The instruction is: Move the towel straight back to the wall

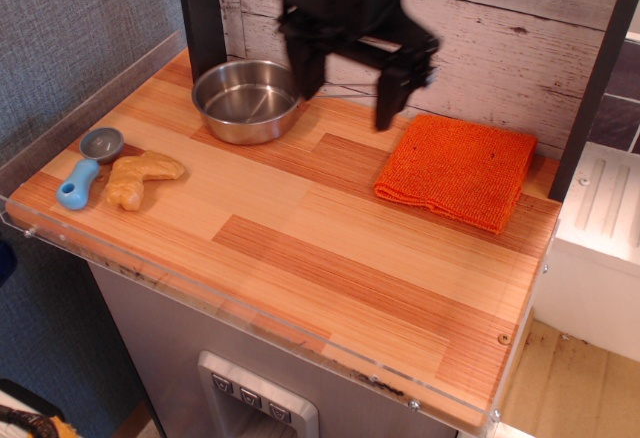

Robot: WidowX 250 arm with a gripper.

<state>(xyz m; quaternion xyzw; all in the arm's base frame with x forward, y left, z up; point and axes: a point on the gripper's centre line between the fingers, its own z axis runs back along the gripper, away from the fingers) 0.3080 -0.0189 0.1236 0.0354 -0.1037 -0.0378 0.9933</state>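
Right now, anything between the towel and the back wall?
Nothing visible. The towel lies flat at the right rear of the counter, its far edge already close to the plank wall. The steel bowl sits off to its left, and the open claw hangs between bowl and towel, not behind the towel.

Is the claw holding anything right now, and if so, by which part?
Nothing is held. The claw hangs open and empty above the counter, apart from the towel.

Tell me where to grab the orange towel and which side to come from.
Probably pinch the towel at its front edge, the one nearest the camera, coming straight down from above. It lies flat on the wooden counter with its back edge close to the plank wall, so the front is freest. The gripper hangs open to its left.
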